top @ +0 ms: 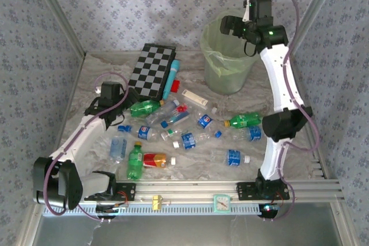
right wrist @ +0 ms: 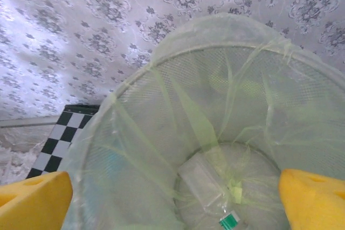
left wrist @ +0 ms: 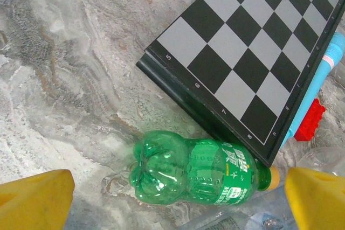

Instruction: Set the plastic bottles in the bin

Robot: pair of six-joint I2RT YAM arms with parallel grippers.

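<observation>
Right gripper (right wrist: pixel 175 202) hangs over the bin (right wrist: pixel 161 68), jaws apart and empty; a clear bottle (right wrist: pixel 207 184) lies inside. Drop judged complete. Left gripper (left wrist: pixel 175 197), jaws apart, hovers over the green bottle (left wrist: pixel 199 172) beside the checkerboard (left wrist: pixel 253 47); next: descend, straddle, close.

A pale-green bin (top: pixel 229 56), with the right gripper (top: pixel 232 26) hanging over its rim. Loose plastic bottles (top: pixel 190 139) lie scattered on the table (top: pixel 109 67) nearer than the bin, leftward.
</observation>
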